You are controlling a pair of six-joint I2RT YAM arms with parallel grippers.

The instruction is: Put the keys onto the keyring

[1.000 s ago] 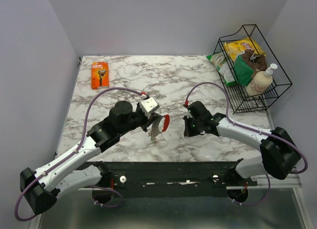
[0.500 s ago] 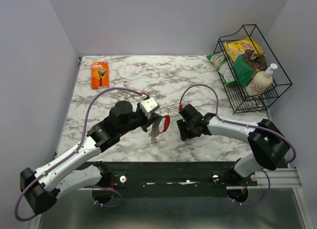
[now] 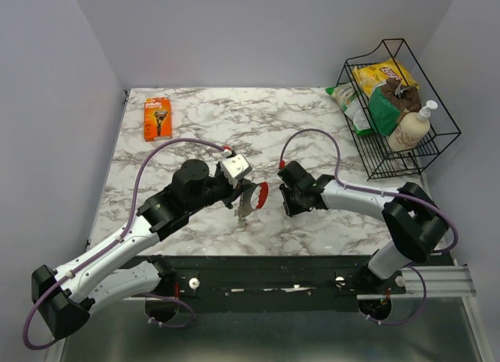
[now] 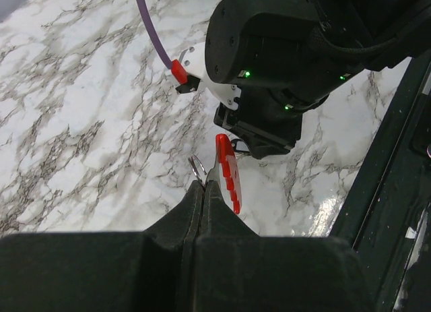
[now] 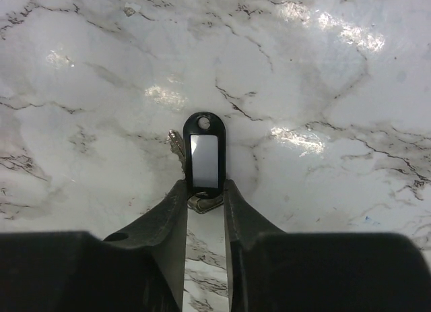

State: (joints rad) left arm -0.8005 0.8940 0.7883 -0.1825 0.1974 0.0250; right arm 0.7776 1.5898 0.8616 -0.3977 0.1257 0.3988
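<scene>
Plain lilac-grey walls close in on three sides of a white, grey-veined marble bench, glossy with glare.

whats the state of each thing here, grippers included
left gripper: shut on the keys
keys: clamped in the left gripper, red tag showing
right gripper: closing on the keyring
keyring: on the table between the right fingertips, apart from the keys
razor pack: lying flat, face up
pump bottle: upright in the wire basket

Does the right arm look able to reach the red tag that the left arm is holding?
Probably yes. The right gripper sits well below the red tag pinched in the left gripper, nothing between them. It is closing on a black keyring, though, so grabbing looks doubtful.
</scene>
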